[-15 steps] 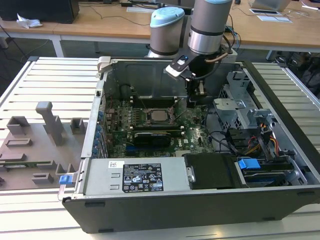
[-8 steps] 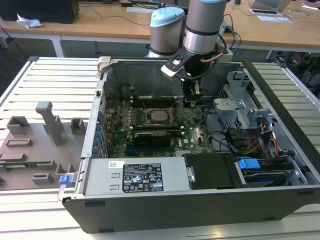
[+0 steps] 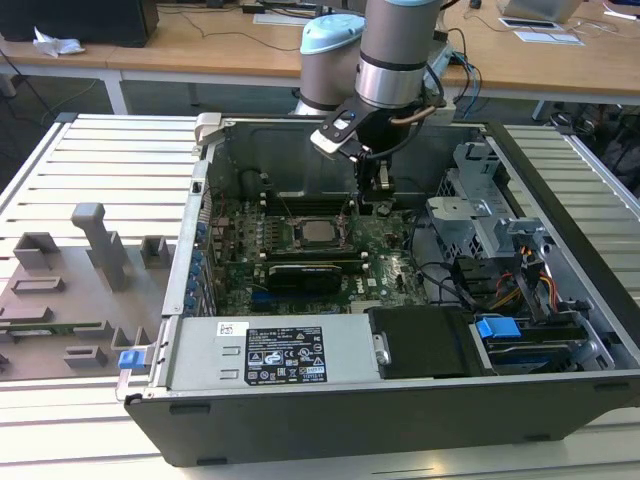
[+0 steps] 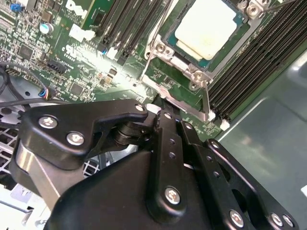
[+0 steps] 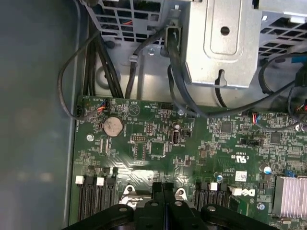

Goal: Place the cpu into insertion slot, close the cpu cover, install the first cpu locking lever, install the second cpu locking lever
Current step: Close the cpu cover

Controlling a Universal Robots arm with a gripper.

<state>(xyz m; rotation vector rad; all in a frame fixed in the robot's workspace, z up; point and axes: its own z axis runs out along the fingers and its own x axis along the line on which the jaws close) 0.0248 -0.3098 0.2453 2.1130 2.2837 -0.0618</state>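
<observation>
1. The computer case [image 3: 400, 420], its near wall closest in the exterior view, lies open on the tabletop [image 3: 90, 150].
2. The gripper [image 3: 383, 203] hangs inside it just beside the socket. It is closed, with nothing visible in its grip.
3. The cpu cover [image 4: 160, 50] appears raised open beside the chip.
4. The cpu [image 4: 208, 24] sits in its slot.
5. A thin locking lever [image 4: 206, 96] stands free near the gripper. The cover-closing step seems to be in hand. It calls for a careful swing of the cover down onto the chip.
</observation>
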